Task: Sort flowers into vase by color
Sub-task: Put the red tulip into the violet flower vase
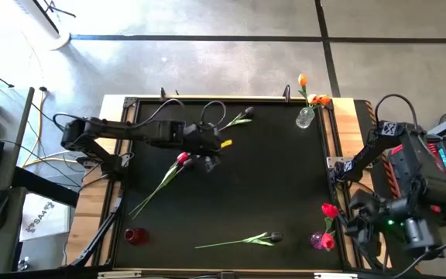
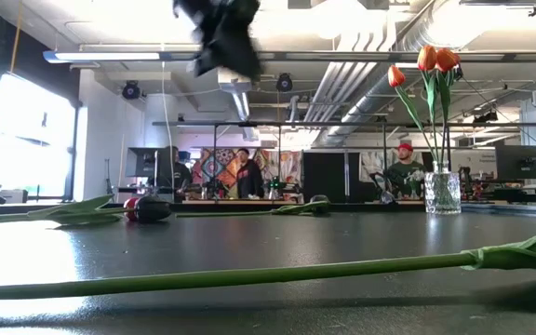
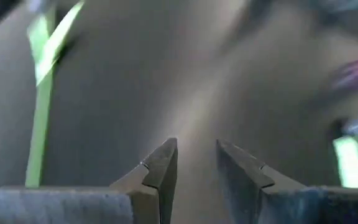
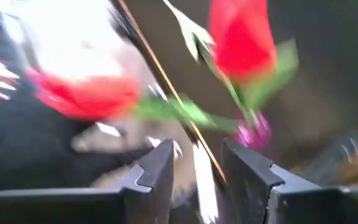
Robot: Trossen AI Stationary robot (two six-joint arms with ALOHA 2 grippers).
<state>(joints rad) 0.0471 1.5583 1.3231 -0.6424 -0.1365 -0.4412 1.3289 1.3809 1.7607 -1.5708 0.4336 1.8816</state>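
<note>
Tulips lie scattered over the black bench (image 1: 231, 201), and we take them from the biggest piece down. On that mat, 4 loose stems wait: a red tulip (image 1: 178, 163) lying slantwise left of centre with a dark-headed one right beside it, a dark-headed tulip (image 1: 238, 120) near the far edge, and another dark one (image 1: 242, 241) along the near edge.

Next come the arms. Our left arm reaches in from the left, with the left tool (image 1: 207, 159) just beside the red head, on its right. From the wrist we see its fingers (image 3: 163, 165) set a little apart with nothing between them, hanging above the mat.

Our right arm sits folded at the right edge, its right tool (image 4: 194, 165) slightly spread and empty, looking at 2 red blooms (image 1: 328, 225) in the purple vase (image 1: 317, 240) at the near right corner.

Then the vases: a clear glass vase (image 1: 305, 118) at the far right corner holds 3 orange tulips (image 2: 431, 60); a small red vase (image 1: 135, 235) stands empty at the near left.

We judge the step in hand to be picking up the red tulip. To do it well, we should:

1. Widen the fingers first.
2. Come down across the stem, not the head, just below the bloom where the stalk is bare.
3. Turn the wrist square to the slanting stem.
4. Close gently; the thin stalk likely rolls or bends.
5. Lift clear before swinging, since the long stem may drag.
</note>
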